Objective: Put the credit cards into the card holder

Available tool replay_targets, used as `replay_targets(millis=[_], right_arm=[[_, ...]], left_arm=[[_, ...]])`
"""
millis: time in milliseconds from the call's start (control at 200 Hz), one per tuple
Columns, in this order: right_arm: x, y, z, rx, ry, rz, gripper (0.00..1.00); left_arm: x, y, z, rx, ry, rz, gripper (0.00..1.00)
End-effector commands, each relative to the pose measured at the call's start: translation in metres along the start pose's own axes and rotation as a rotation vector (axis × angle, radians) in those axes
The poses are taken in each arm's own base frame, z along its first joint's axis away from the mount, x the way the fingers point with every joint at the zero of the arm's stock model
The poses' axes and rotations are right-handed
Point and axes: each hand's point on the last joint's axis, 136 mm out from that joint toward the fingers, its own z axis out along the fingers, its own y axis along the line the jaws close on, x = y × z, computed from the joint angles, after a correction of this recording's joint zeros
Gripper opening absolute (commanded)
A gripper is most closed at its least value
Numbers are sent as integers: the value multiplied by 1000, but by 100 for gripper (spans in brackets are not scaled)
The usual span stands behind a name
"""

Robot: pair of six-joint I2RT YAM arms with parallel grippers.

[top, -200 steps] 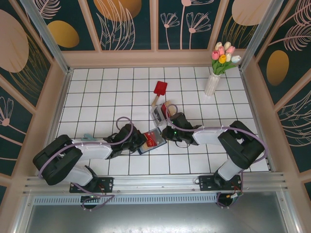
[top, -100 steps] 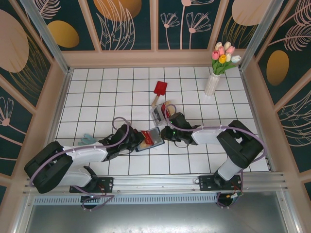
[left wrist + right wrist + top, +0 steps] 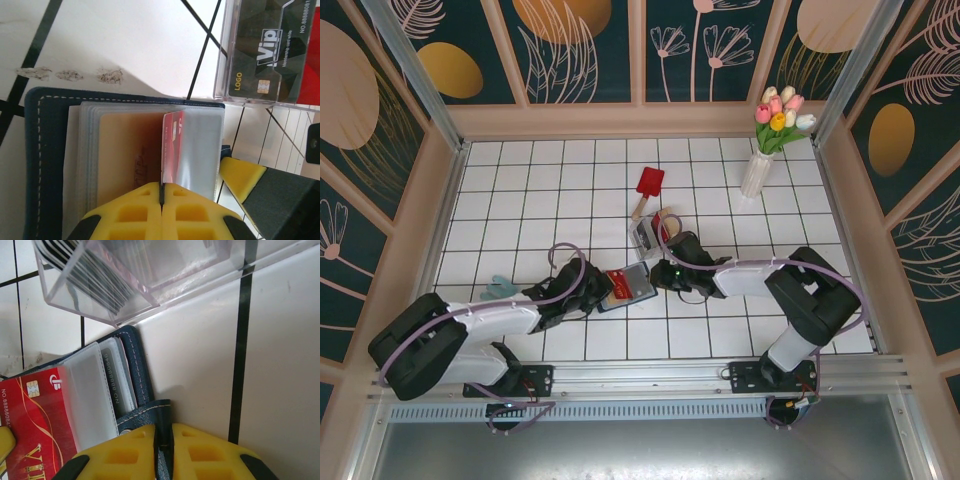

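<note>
The navy card holder (image 3: 636, 290) lies open on the white tiles between my two grippers. My left gripper (image 3: 161, 192) is shut on a red credit card (image 3: 172, 145), held edge-on over the holder's clear sleeves. One sleeve shows a yellow-orange card (image 3: 127, 160). From the other side, my right gripper (image 3: 163, 440) is part open around the holder's snap tab (image 3: 162, 412). In the right wrist view the red credit card (image 3: 35, 420) lies across the clear sleeves (image 3: 90, 390). In the top view the left gripper (image 3: 603, 291) and the right gripper (image 3: 655, 273) flank the holder.
A clear plastic box (image 3: 645, 236) with dark cards (image 3: 265, 50) stands just behind the holder. A red spatula (image 3: 649, 184) lies farther back, a vase of tulips (image 3: 760, 165) at the back right, and a small teal thing (image 3: 500, 287) at the left.
The left arm has moved slightly to the left while keeping its grip on the red card. The card now lies more over the holder's left part. The right arm has barely moved.
</note>
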Motion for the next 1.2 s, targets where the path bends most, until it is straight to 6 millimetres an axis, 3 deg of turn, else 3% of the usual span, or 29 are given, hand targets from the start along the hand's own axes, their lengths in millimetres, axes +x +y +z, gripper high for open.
replay_targets(millis=[0, 150, 530, 841, 1036, 1196], right_arm=[[20, -11, 6, 47, 70, 10, 15], [21, -11, 8, 43, 74, 12, 15], [22, -10, 8, 44, 75, 11, 15], [20, -10, 8, 52, 68, 8, 15], [20, -9, 9, 51, 73, 7, 15], [19, -7, 9, 52, 71, 2, 15]], left_arm=[[-7, 12, -7, -21, -57, 5, 0], [1, 0, 3, 17, -5, 31, 0], [18, -9, 14, 46, 96, 82, 0], [14, 18, 0, -46, 61, -3, 0], [26, 4, 9, -10, 139, 47, 0], [36, 5, 15, -40, 207, 89, 0]])
